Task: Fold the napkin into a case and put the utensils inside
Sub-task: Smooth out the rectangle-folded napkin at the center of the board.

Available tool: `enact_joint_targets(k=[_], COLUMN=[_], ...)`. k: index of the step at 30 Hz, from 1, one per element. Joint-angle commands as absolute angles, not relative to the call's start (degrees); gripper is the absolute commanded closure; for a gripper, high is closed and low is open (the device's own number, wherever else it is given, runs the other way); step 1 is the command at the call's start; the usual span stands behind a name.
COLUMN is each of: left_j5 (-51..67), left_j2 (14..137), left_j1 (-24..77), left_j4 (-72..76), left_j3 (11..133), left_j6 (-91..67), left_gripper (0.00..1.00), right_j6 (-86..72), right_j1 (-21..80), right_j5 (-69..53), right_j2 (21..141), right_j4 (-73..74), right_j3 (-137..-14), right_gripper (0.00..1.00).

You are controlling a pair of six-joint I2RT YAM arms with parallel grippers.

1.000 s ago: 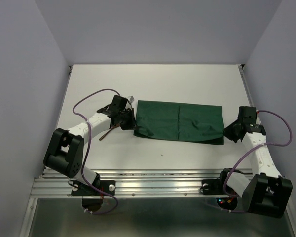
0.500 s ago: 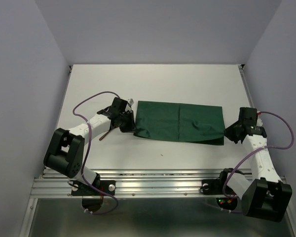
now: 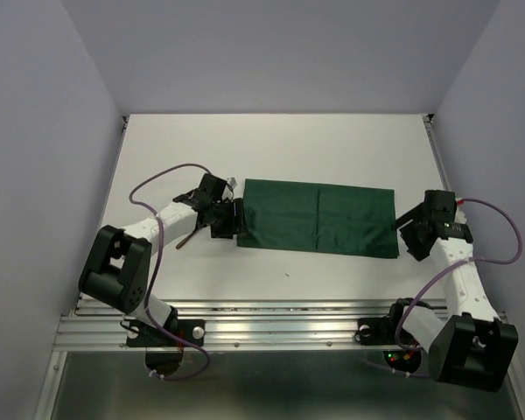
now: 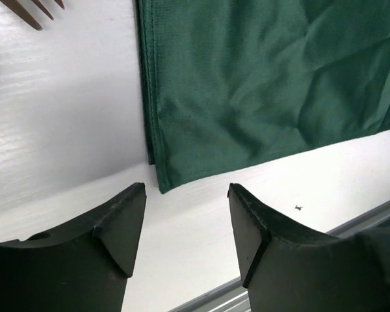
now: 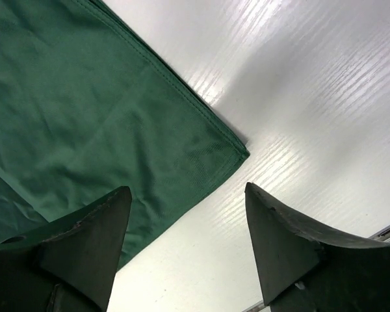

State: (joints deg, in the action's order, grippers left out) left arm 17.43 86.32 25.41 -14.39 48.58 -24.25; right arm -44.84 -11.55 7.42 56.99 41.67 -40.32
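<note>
The dark green napkin [image 3: 318,219] lies flat on the white table as a long folded rectangle, its doubled edge showing in the left wrist view [image 4: 260,84]. My left gripper [image 3: 236,220] stands open just off its near left corner, nothing between the fingers [image 4: 185,188]. My right gripper [image 3: 402,229] is open beside the near right corner [image 5: 185,188], with the napkin [image 5: 84,110] in front of it. The fork tines [image 4: 32,14] show left of the napkin. A brown utensil handle [image 3: 189,237] pokes out under the left arm; the spoon cannot be told apart.
An aluminium rail [image 3: 271,319] runs along the table's near edge, with both arm bases on it. Purple cables [image 3: 162,171] loop over each arm. Pale walls close in the left, right and back sides of the table [image 3: 289,144].
Both grippers have gone from shut to open and let go of the napkin's near corners. The near edge, lifted and rumpled before, now lies flat.
</note>
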Motion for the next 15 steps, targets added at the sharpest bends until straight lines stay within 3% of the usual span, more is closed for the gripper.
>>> enact_joint_targets(k=[1,8,12,14,15], left_j5=[13.1,13.0,15.02,16.78,19.14], left_j2=[86.31,92.26,101.32,107.19,109.14], left_j1=[25.58,26.36,30.23,31.72,31.9], left_j4=[-16.17,-14.95,-14.07,-12.23,-11.52], left_j3=[54.04,67.39,80.99,84.88,88.38], left_j6=[-22.5,-24.52,-25.75,-26.71,-28.2], left_gripper=[0.34,0.34,0.34,0.35,0.36], right_j6=[-43.07,-38.32,-36.3,-34.81,-34.63], right_j1=[-11.6,-9.94,4.7,7.46,8.08], right_j5=[9.23,-2.53,1.91,0.81,0.44], right_j2=[57.13,64.67,80.53,86.89,89.79], right_j4=[40.09,27.0,24.61,24.0,23.65], right_j3=[-40.43,-47.71,-57.72,-64.93,-66.87], right_gripper=[0.23,0.36,0.37,0.39,0.44])
